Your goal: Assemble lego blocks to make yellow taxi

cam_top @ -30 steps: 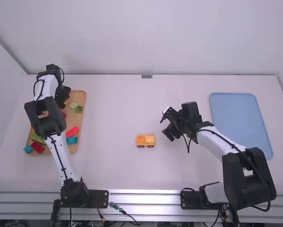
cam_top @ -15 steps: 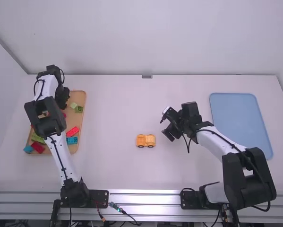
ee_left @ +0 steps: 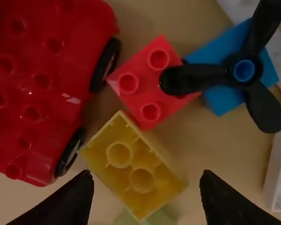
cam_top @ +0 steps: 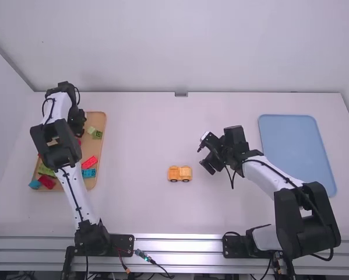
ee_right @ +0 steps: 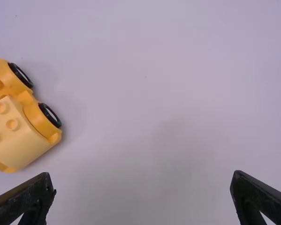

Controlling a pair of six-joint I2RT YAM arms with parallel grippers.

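Left hand [cam_top: 77, 122] over tan tray [cam_top: 97, 120], fingers apart; yellow block [ee_left: 136, 169] near fingertips, just beside red block [ee_left: 152, 84]. Right hand [cam_top: 203, 158] above counter [cam_top: 145, 134], fingers apart; yellow wheeled assembly [cam_top: 180, 173] on counter nearby.

No legible lettering, label, brand, number or sign appears on the toy blocks [ee_left: 133, 171], the desk [cam_top: 133, 140] or the blue tray [cam_top: 296, 151].

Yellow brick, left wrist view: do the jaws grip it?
No, the left jaws stand open, with gaps on both sides of the yellow brick.
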